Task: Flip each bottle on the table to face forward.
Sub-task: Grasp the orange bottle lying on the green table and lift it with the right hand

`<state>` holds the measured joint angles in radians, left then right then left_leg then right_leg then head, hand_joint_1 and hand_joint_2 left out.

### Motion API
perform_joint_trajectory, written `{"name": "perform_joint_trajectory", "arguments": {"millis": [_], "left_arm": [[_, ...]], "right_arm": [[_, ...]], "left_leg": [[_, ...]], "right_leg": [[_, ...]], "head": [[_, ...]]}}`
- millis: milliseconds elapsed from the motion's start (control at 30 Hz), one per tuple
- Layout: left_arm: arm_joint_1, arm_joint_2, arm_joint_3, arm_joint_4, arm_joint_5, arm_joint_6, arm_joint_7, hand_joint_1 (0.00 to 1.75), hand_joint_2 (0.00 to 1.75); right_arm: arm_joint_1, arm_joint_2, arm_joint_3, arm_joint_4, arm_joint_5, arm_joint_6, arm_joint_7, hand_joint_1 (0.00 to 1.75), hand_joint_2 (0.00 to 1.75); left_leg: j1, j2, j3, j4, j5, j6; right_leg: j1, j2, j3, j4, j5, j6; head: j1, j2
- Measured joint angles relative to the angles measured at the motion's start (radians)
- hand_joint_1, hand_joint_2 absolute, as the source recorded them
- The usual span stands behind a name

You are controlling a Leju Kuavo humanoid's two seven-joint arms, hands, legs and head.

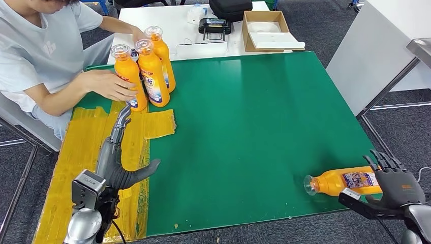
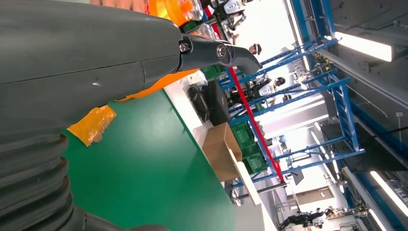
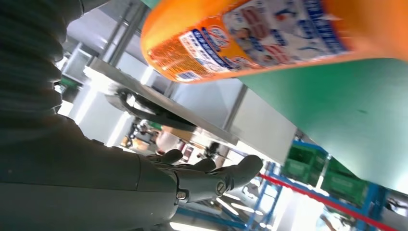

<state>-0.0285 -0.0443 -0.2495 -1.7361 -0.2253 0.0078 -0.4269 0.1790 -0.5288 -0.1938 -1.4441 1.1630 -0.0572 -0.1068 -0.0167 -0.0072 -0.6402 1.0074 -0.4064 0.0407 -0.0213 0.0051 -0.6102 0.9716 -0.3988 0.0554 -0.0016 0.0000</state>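
Note:
Three orange bottles stand upright at the table's far left: one (image 1: 129,76) under a person's hand (image 1: 109,85), and two more (image 1: 153,71) (image 1: 163,57) close behind it. A fourth orange bottle (image 1: 343,182) lies on its side at the near right edge, clear cap pointing left; its label (image 3: 250,36) shows in the upper part of the right wrist view. My right hand (image 1: 394,180) sits just beyond the bottle's base, fingers spread, holding nothing. My left hand (image 1: 118,152) lies open over the yellow tape, fingers stretched toward the nearest upright bottle (image 2: 180,9) without touching it.
The green mat (image 1: 254,132) covers the table, with yellow tape (image 1: 91,168) along its left side. A seated person (image 1: 40,56) leans in from the left. Behind stands a white table (image 1: 178,30) with a cardboard box (image 1: 267,30) and a black device (image 1: 213,25).

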Motion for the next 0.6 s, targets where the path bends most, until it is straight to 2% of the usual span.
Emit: {"name": "perform_joint_trajectory", "arguments": {"millis": [600], "left_arm": [[-0.010, 0.000, 0.000, 0.016, 0.015, -0.005, 0.000, 0.00, 1.75]], "right_arm": [[-0.046, -0.006, -0.007, 0.116, -0.003, 0.019, -0.009, 0.00, 1.75]], "left_leg": [[0.000, 0.000, 0.000, 0.000, 0.000, 0.000]], "right_leg": [[0.000, 0.000, 0.000, 0.000, 0.000, 0.000]], "head": [[0.000, 0.000]]}}
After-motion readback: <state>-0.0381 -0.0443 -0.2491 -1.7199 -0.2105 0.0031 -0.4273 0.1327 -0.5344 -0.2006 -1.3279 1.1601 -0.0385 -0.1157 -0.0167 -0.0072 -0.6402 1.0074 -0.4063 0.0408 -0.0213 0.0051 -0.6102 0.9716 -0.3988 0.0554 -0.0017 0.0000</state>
